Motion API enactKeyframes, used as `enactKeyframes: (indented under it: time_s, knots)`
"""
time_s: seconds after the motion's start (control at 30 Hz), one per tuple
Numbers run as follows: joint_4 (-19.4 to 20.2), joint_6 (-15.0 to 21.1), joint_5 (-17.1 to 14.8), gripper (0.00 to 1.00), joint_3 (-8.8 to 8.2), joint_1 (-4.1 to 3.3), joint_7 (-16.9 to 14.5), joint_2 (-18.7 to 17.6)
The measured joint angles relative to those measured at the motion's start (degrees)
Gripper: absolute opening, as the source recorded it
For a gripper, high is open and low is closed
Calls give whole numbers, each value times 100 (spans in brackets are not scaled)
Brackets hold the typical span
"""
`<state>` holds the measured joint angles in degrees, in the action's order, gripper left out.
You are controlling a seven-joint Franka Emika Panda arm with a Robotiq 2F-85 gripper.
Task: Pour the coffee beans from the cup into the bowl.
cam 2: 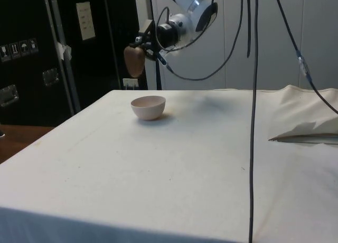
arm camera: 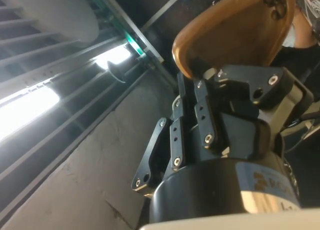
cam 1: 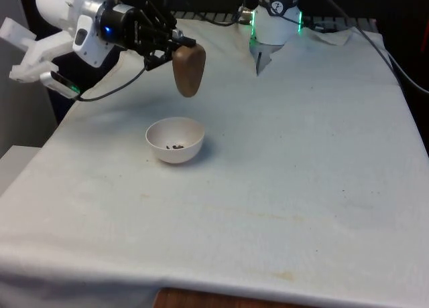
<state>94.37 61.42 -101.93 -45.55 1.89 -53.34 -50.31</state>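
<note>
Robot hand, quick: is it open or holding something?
End effector: closed on the brown cup, tipped over above the bowl, which has some beans in it.

- Bowl (cam 1: 175,139) stands alone at the front view's centre-left; bare cloth (cam 1: 301,174) lies open all round.
- Tipped cup (cam 1: 188,69) hangs above the bowl, a clear gap between them.

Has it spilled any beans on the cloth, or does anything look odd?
No spill visible. The brown cup hangs upturned in the gripper above the white bowl, where a few beans lie.
</note>
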Motion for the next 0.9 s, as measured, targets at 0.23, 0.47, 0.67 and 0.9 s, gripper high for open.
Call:
enactKeyframes:
  time_s: [0.23, 0.47, 0.67, 0.9]
  knots:
    - [69, 103, 195, 0, -6, -120, -11, 241]
    - [86, 172, 338, 0, -6, -201, -11, 401]
    - [109, 246, 481, 0, -6, -281, -11, 556]
    - [115, 309, 613, 0, -6, -367, -11, 693]
